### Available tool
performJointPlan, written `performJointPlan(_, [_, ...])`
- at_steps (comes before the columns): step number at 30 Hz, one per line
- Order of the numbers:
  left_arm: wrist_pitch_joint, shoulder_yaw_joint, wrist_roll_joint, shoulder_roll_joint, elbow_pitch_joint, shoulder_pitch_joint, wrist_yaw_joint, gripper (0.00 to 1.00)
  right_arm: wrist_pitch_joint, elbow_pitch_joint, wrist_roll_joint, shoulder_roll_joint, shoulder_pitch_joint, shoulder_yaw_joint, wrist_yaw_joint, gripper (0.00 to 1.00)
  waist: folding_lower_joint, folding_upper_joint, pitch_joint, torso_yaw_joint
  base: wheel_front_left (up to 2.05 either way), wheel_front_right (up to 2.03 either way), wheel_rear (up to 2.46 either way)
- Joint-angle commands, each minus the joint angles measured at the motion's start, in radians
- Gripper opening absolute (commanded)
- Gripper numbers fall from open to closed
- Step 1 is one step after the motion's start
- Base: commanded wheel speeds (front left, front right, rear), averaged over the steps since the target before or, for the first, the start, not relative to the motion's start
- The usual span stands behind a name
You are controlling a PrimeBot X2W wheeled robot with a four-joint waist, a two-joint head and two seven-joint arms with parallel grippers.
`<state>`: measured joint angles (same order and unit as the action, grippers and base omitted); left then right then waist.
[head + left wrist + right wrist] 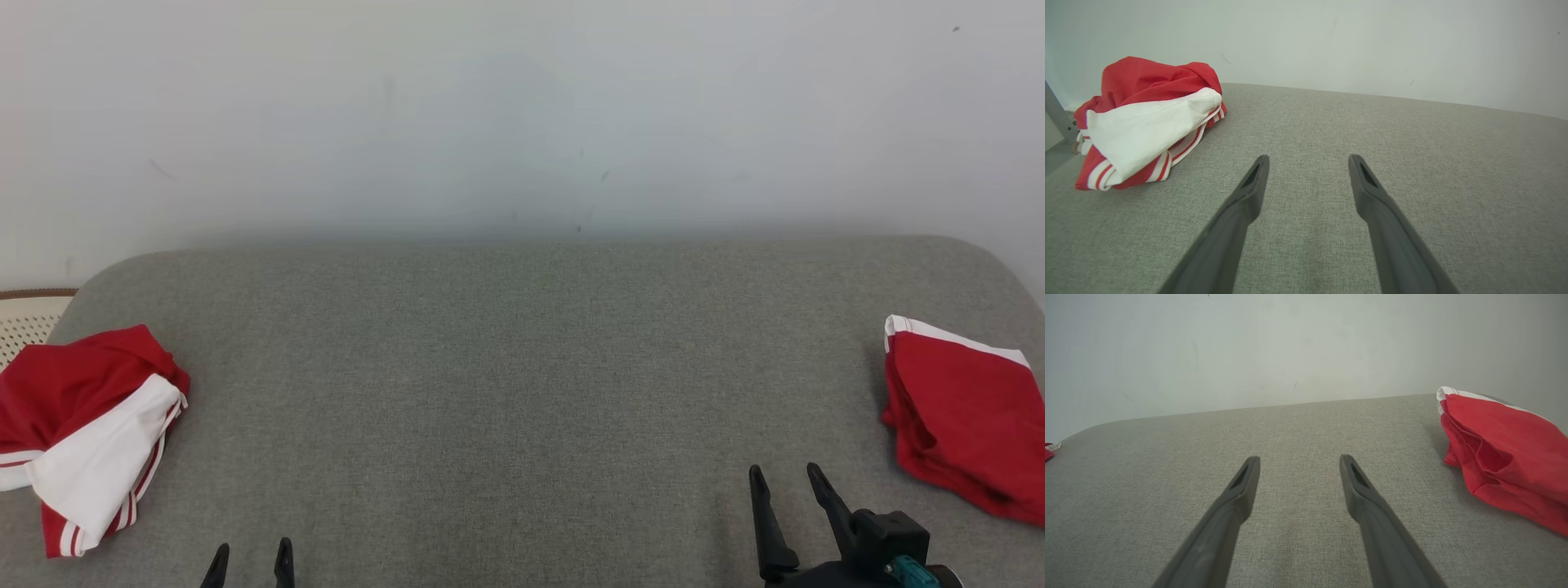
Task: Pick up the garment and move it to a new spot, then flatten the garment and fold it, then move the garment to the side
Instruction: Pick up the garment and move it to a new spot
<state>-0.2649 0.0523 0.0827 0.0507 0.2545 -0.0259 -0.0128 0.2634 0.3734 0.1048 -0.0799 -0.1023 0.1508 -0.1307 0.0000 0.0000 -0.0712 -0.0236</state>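
A crumpled red and white striped garment (pixel 77 433) lies at the left edge of the grey cushioned surface (pixel 506 392); the left wrist view has this garment (pixel 1147 122) at its upper left. Another red garment with a white band (pixel 963 416) lies loosely folded at the right edge, and the right wrist view catches it (pixel 1506 457) on its right side. My left gripper (pixel 251 559) is open at the bottom left, empty, to the right of the striped garment. My right gripper (pixel 784 482) is open at the lower right, empty, left of the red garment. Both sets of fingers (pixel 1249 192) (pixel 1241 490) hover over bare fabric.
A pale wall (pixel 522 114) rises behind the surface. A perforated white basket rim (pixel 28 314) shows past the far left corner. The wide middle of the grey surface lies between the two garments.
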Motion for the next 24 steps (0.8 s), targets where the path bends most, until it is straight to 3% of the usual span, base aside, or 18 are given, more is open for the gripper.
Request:
performJointPlan(1, [0.000,0.000,-0.004,0.000,-0.003,0.006,0.003,1.00,0.000,-0.003,-0.004,0.002,0.015,0.003,0.000,1.00,0.0000,0.0000,0.001,0.000,0.00,0.00,0.00])
performJointPlan(15, [0.000,0.005,-0.006,0.000,-0.008,-0.003,0.018,1.00,0.000,-0.011,-0.009,0.004,0.007,0.017,0.000,1.00,0.0000,0.0000,0.019,0.024,0.00,0.00,0.00])
performJointPlan(24, [0.000,0.024,-0.011,0.000,0.003,-0.007,0.033,1.00,0.000,-0.022,-0.004,0.008,-0.001,0.042,0.000,1.00,0.0000,0.0000,0.035,0.142,0.00,0.00,0.00])
